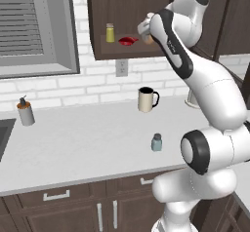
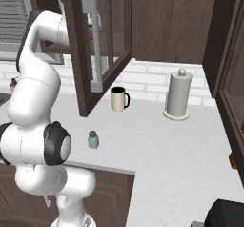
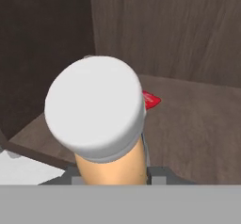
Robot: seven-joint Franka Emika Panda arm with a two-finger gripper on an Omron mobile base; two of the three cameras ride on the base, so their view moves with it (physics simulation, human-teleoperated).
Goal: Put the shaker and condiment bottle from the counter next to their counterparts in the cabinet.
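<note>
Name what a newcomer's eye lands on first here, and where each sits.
The white arm reaches up into the cabinet, its gripper shut on the condiment bottle, whose pale cap looms in the hand view. The red item and yellow-green shaker sit on the shelf. Below, the blue-grey shaker stands on the counter.

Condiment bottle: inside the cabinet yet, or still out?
In. The condiment bottle sits over the cabinet shelf, red item just behind it.

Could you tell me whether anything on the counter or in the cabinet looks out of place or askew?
Nothing is spilled or toppled. The blue-grey shaker stands upright on the counter, not yet in the cabinet. The pincer holds the orange condiment bottle over the shelf near the red item.
</note>
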